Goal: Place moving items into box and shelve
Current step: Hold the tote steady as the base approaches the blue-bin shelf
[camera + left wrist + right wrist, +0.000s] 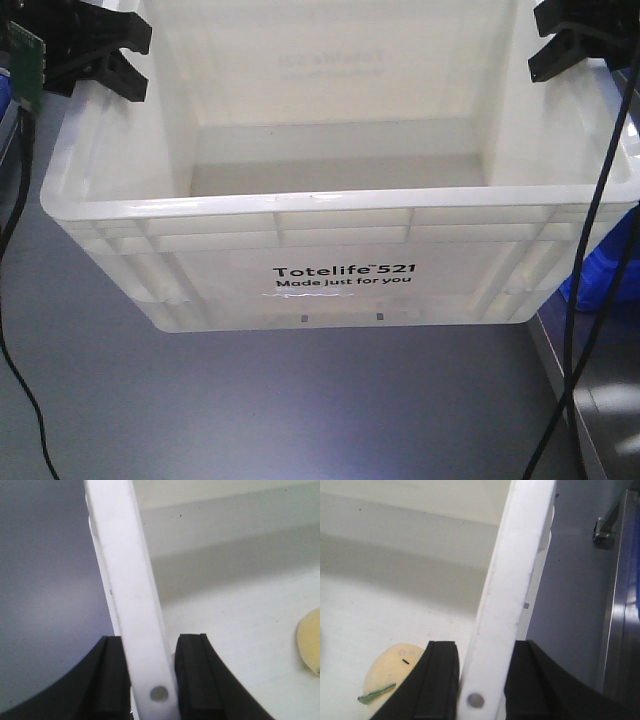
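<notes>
Currently: white box (340, 280), printed "Totelife 521", held over the grey floor (300, 420), close to the metal rack on the right. Left hand (150, 647) clenched on the rim of the box's left wall. Right hand (485, 652) clenched on the rim of the right wall. Yellow plush toy (385, 677) lies on the box floor, near the right wall. Blue bin (605, 285) on the metal rack at the right.

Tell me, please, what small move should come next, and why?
Probably keep both arms still while the base moves: the left pincer and right pincer each clamp a side rim of the white crate, and the yellow plush lies inside.
</notes>
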Robot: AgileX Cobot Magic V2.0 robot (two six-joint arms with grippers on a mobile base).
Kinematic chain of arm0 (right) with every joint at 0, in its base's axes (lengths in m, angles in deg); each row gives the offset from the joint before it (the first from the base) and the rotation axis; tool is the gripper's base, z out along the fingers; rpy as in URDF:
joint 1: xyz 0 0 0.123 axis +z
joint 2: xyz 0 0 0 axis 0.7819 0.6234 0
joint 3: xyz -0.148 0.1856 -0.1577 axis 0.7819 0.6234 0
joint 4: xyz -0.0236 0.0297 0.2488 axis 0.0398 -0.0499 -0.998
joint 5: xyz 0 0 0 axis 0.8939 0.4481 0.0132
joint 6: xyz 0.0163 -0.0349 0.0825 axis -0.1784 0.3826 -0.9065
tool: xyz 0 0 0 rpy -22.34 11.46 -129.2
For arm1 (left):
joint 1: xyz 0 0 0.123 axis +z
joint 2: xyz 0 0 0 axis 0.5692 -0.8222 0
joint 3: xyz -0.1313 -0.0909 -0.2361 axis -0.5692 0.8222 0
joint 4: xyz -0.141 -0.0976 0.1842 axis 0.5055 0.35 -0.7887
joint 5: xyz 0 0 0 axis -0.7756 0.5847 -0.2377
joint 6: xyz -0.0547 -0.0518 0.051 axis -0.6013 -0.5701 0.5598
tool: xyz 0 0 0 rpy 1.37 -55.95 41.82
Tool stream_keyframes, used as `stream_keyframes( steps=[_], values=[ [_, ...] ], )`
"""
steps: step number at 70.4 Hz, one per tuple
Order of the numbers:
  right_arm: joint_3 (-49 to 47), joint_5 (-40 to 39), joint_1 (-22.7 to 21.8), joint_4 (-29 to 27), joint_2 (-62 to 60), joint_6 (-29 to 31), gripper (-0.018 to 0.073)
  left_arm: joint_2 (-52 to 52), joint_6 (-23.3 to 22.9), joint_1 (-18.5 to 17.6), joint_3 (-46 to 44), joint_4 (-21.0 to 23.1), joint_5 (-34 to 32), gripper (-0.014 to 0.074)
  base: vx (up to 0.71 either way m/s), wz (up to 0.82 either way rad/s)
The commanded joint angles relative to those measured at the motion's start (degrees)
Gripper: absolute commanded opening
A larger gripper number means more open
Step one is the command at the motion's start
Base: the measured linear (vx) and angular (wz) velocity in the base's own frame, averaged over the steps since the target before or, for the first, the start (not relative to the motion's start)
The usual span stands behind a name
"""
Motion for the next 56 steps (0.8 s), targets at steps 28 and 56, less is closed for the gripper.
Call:
stream_keyframes(
  steps=[28,56],
  values=[
    [-2.2,-1.0,0.4,-6.5,-2.9,2.0,-0.0012,3.0,1.2,-0.6,-2.7,6.0,-6.6,-0.0017,0.48,0.07],
    [-2.2,-1.0,0.4,-6.5,-2.9,2.0,-0.0012,3.0,1.2,-0.6,-2.7,6.0,-6.6,-0.0017,0.50,0.13]
  ],
)
